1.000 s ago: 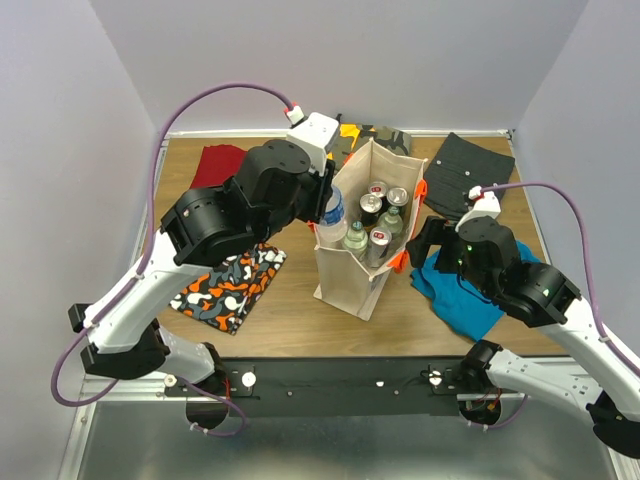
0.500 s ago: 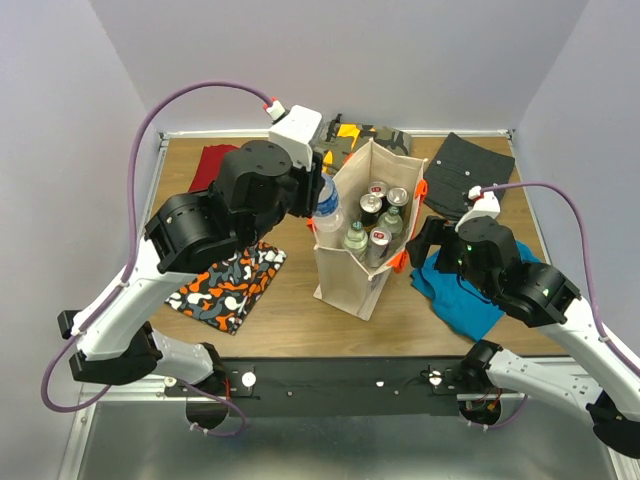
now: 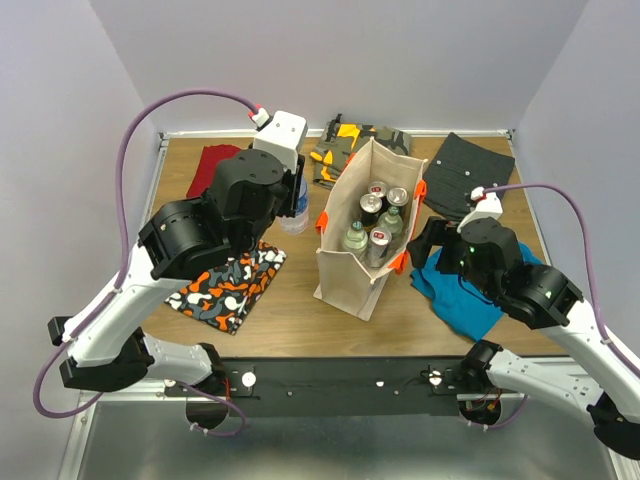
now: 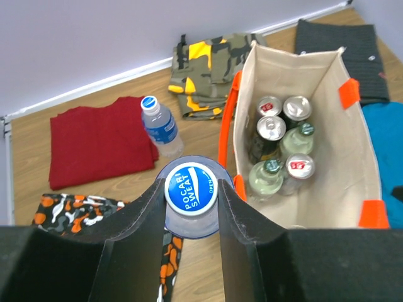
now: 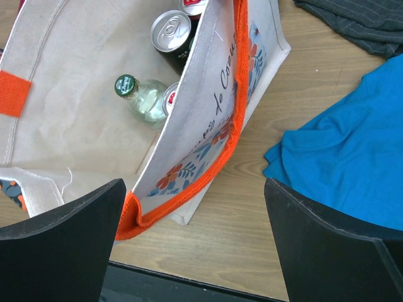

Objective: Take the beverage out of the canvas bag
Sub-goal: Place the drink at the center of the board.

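The beige canvas bag (image 3: pixel 348 272) with orange handles stands upright mid-table, its inside (image 4: pixel 343 119) still holding several cans and glass bottles (image 3: pixel 376 220). My left gripper (image 3: pixel 296 190) is shut on a clear plastic beverage bottle (image 3: pixel 296 212) just below its blue cap (image 4: pixel 191 192). It holds the bottle outside the bag, to the bag's left, above the table. My right gripper (image 5: pixel 195 211) stands wide open at the bag's right side (image 5: pixel 211 126), with the orange handle (image 5: pixel 189 195) between its fingers but not pinched.
A second blue-capped water bottle (image 4: pixel 160 126) stands on the table beside a red cloth (image 3: pixel 214 163). Folded clothes lie around: camouflage (image 3: pixel 350 140) at the back, dark grey (image 3: pixel 470 172) back right, blue (image 3: pixel 462 292) right, orange-black patterned (image 3: pixel 232 285) front left.
My left arm has carried the gripped bottle up and leftward, from against the bag's left rim to well clear of it. The right arm and the bag have stayed put.
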Available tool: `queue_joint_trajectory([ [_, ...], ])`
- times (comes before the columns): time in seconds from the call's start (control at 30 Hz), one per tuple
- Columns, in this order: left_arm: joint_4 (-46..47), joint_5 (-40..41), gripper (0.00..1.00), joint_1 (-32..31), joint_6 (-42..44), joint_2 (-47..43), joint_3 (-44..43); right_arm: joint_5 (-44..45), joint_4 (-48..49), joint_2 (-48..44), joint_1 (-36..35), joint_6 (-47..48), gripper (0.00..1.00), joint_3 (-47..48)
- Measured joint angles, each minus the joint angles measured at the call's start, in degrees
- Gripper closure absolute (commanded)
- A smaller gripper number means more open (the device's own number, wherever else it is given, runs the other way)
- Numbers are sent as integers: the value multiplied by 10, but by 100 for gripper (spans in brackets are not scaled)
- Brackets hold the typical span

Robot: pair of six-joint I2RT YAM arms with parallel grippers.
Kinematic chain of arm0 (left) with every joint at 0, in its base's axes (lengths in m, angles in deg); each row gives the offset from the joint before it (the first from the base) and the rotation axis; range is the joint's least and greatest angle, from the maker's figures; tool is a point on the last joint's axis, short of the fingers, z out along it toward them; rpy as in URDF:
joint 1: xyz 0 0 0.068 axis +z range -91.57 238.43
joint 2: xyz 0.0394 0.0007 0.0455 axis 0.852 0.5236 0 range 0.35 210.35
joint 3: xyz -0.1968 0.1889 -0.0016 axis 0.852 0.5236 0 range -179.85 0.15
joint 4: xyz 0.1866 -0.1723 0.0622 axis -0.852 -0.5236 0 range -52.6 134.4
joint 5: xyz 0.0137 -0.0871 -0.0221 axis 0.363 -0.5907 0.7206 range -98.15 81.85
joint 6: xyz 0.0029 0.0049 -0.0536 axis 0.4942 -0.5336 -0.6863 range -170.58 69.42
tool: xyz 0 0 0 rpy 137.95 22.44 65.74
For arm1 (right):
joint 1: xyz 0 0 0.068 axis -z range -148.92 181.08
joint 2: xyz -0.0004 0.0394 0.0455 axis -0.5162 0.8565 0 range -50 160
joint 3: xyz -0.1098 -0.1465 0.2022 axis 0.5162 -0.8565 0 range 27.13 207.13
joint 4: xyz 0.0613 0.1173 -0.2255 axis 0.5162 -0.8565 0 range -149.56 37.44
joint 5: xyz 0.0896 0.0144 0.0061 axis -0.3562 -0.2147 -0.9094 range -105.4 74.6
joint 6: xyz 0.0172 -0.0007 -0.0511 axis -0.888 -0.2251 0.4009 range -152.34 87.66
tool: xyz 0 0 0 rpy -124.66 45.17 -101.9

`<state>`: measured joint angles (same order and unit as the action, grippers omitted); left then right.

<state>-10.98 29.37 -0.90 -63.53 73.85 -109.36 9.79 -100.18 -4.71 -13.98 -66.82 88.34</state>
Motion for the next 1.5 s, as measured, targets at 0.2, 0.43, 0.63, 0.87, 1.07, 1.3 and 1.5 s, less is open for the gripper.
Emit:
queue_joint_trajectory([
  [0.2, 14, 19, 100, 18, 11, -7, 35, 0, 0, -5, 0, 0, 0, 0],
  [0.43, 71, -14, 100, 103, 16, -21, 117, 0, 0, 1, 0, 0, 0, 0],
  [0.63, 110, -77, 100, 189, 25, 5, 157, -7, 0, 26, 0, 6, 0, 3],
  [0.87, 188, -168, 100, 214, 29, 75, 175, -11, 0, 54, 0, 9, 0, 21],
  [1.07, 241, -215, 100, 223, 30, 122, 183, -11, 0, 64, 0, 9, 0, 30],
  [1.3, 299, -244, 100, 239, 45, 189, 183, -11, -3, 78, 0, 9, 0, 41],
  [1.5, 342, -268, 100, 259, 50, 235, 183, -11, -8, 95, 0, 9, 0, 52],
])
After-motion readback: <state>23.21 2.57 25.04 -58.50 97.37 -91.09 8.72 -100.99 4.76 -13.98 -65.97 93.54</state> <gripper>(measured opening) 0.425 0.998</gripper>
